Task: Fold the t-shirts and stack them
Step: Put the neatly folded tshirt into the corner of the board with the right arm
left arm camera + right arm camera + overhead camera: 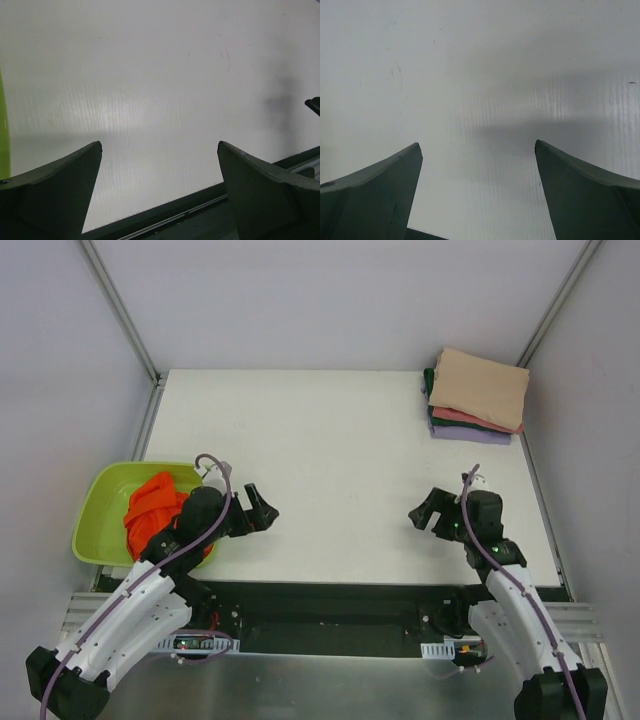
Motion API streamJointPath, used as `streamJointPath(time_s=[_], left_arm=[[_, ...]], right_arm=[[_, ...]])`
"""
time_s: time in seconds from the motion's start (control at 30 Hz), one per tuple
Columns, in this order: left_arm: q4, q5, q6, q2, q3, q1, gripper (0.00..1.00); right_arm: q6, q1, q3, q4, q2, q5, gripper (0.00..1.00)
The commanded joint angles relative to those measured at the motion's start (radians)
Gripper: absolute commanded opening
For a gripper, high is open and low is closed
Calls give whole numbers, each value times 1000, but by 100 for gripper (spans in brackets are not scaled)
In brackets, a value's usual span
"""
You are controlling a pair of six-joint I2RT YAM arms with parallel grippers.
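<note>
Left gripper [262, 508] spread wide, empty, over the table [340, 430] at lower left; right gripper [424, 510] likewise spread and empty, lower right; orange shirt [150, 508] bunched in the basin [98, 512], left edge; beige shirt [481, 386] tops the stack [468, 432], upper right.

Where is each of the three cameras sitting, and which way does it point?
Top external: above and behind the arms, looking down on the table; both arms, the left gripper and right gripper show.
Left wrist: on the left arm, facing the white table past its own open fingers; lime basin edge at left.
Right wrist: on the right arm, facing the white table past its own open fingers.
Shared: top and left wrist views both catch the basin.
</note>
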Motion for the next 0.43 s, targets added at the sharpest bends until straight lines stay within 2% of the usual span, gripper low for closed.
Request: streamJointPath(time_s=[0.0, 0.23, 0.4], left_arm=[[82, 66, 31, -33, -39, -9, 99], [82, 43, -12, -36, -59, -9, 99], [61, 9, -73, -10, -30, -7, 99]], right_arm=[[46, 2, -38, 51, -134, 8, 96], [12, 2, -113, 34, -334, 54, 96], [40, 2, -130, 36, -392, 100, 96]])
